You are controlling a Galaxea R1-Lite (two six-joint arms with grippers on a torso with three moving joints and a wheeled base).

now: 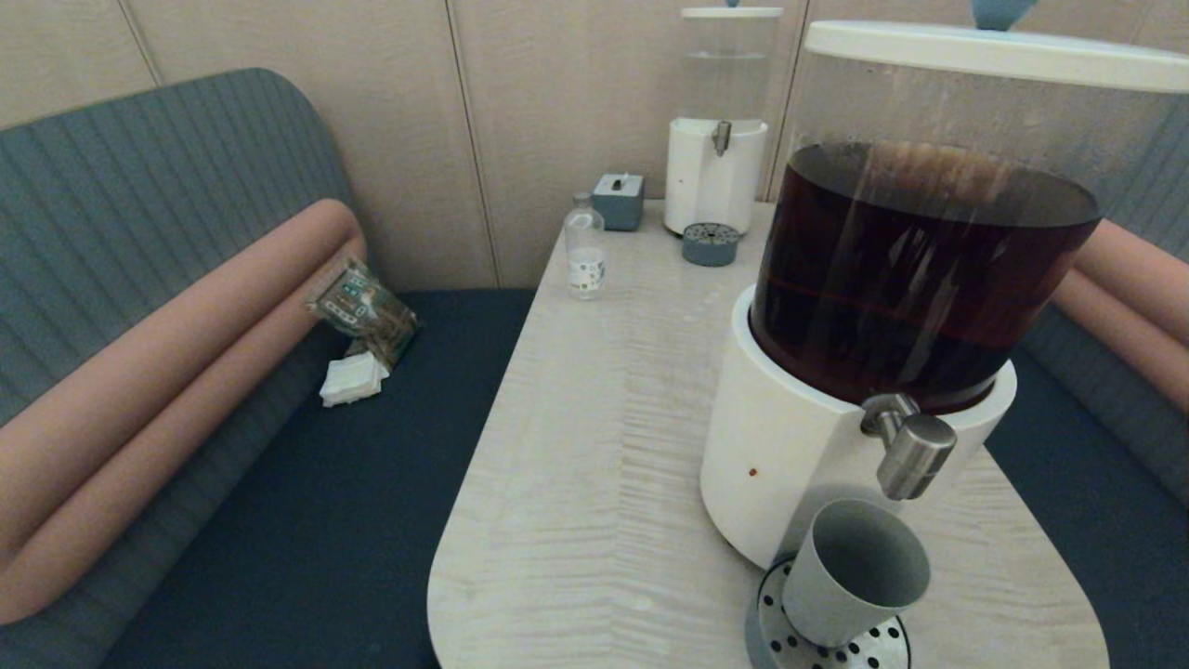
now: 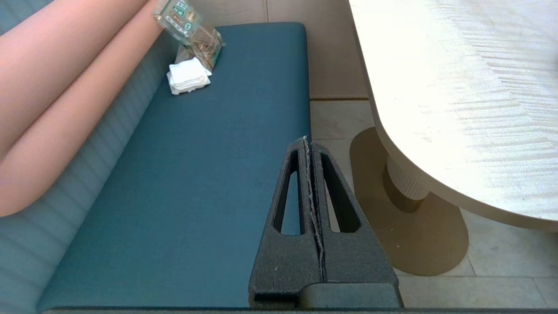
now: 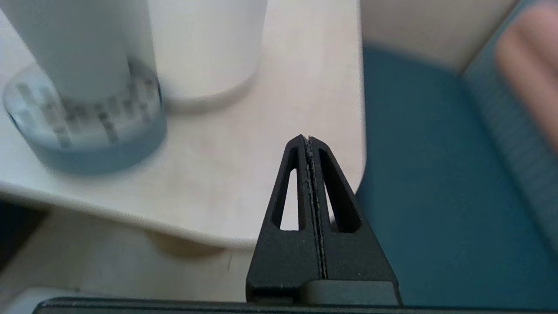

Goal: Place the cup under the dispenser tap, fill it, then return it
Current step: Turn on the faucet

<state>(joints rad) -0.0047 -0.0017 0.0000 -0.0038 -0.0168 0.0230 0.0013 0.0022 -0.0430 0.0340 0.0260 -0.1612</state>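
Note:
The grey cup (image 1: 855, 571) stands on the perforated drip tray (image 1: 859, 650) right under the steel dispenser tap (image 1: 912, 453) of the big white-based dispenser (image 1: 790, 465) holding dark brown liquid. In the right wrist view the cup (image 3: 83, 48) and its drip tray (image 3: 87, 131) lie ahead and to one side of my right gripper (image 3: 308, 138), which is shut and empty by the table's near right corner. My left gripper (image 2: 307, 140) is shut and empty, low beside the table over the blue bench seat. Neither gripper shows in the head view.
A small clear bottle (image 1: 585, 246), a grey box (image 1: 619, 200) and a smaller clear-liquid dispenser (image 1: 717, 167) stand at the table's far end. A snack packet (image 1: 362, 307) and white napkins (image 1: 353, 379) lie on the left bench (image 1: 325, 483). The table pedestal (image 2: 405, 183) is near my left gripper.

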